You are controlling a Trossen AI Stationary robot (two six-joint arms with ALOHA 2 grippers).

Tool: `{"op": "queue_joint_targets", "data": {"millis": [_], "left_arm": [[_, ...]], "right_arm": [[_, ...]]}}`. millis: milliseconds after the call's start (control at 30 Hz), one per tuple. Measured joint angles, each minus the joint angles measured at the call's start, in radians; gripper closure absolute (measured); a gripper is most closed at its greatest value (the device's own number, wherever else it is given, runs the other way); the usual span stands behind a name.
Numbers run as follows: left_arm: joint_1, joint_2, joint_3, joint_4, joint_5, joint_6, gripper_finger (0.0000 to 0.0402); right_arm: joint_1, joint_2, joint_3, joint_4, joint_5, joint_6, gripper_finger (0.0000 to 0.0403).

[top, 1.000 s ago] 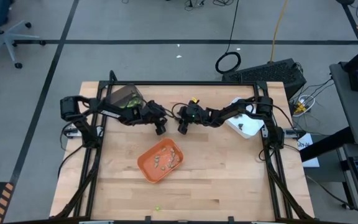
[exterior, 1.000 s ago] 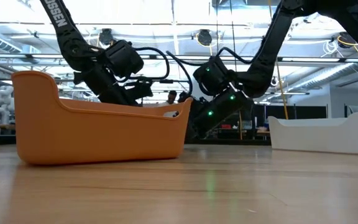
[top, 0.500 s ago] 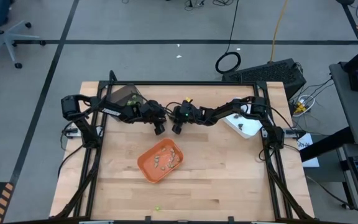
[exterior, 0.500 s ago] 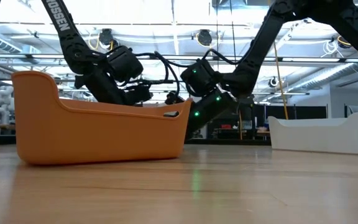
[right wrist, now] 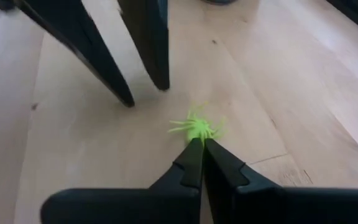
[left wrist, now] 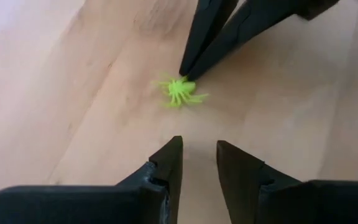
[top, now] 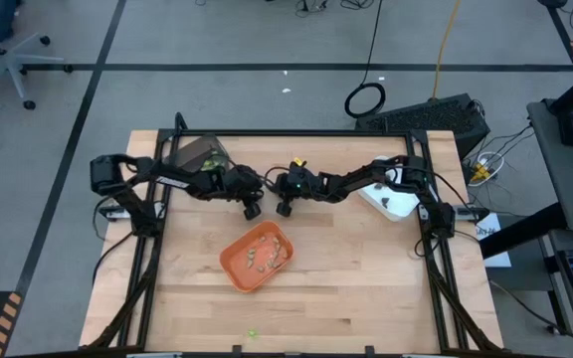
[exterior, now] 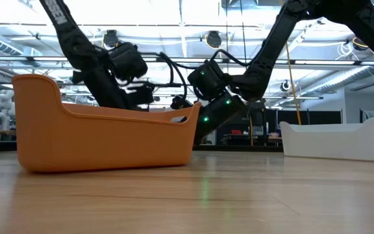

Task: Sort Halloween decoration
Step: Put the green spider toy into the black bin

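Right gripper [right wrist: 199, 144]: fingers closed tip to tip, the tips pinching the edge of a lime-green spider [right wrist: 196, 129] that lies on the bare bench. Whether body or only legs are caught, cannot tell; the piece is still in contact with the wood.

Left gripper [left wrist: 196, 151]: fingers partly open, a narrow gap between them, nothing held. It faces the right gripper across the spider, tips just beside it.

High view: both grippers meet near the middle of the bench's far half, between the dark tray [top: 196, 153] at the far left corner and the white tray [top: 390, 197] near the right edge. The orange tray [top: 257, 256] sits near the bench centre, just nearer than the grippers, with several small pieces in it. One green speck [top: 252, 333] lies alone near the near edge.

Risks, judged:
- Grip looks marginal. The spider is thin, and if only a leg is pinched, a lift may let it slip out or flick away across the bench.
- The two grippers are very close. Any sideways move by either may knock fingers together or nudge the spider out of the pinch.
- Closed tips pressed on the wood may scrape on lift.
- Carry to a tray passes over a rim; a loose hold may drop the piece outside.
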Motion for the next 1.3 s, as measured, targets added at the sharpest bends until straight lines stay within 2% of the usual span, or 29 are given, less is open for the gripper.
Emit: {"op": "queue_joint_targets", "data": {"millis": [233,500,633,800,967,1133,1300], "left_arm": [[-0.089,-0.141,0.000,-0.133,-0.190,-0.008,0.0301],[-0.182,-0.263,0.000,-0.134,-0.300,0.001,0.0301],[-0.221,-0.267,0.000,-0.135,-0.378,-0.005,0.0301],[-0.311,-0.267,0.000,-0.125,-0.569,0.020,0.0301],[-0.426,-0.267,0.000,-0.078,-0.733,0.091,0.0270],[-0.508,-0.267,0.000,0.033,-0.757,0.246,0.0212],[-0.530,-0.258,0.001,-0.018,-0.708,0.412,0.0188]], "right_arm": [[0.019,-0.064,-0.006,-0.058,-0.022,-0.014,0.0403],[0.035,-0.152,-0.004,-0.060,-0.016,-0.044,0.0403],[0.038,-0.190,-0.004,-0.059,-0.015,-0.059,0.0403],[0.042,-0.232,-0.003,-0.100,-0.015,-0.061,0.0403],[0.055,-0.261,-0.002,-0.115,-0.015,-0.062,0.0403],[0.071,-0.268,-0.002,-0.119,-0.015,-0.062,0.0403],[0.087,-0.268,-0.002,-0.120,-0.054,-0.053,0.0403]]}}
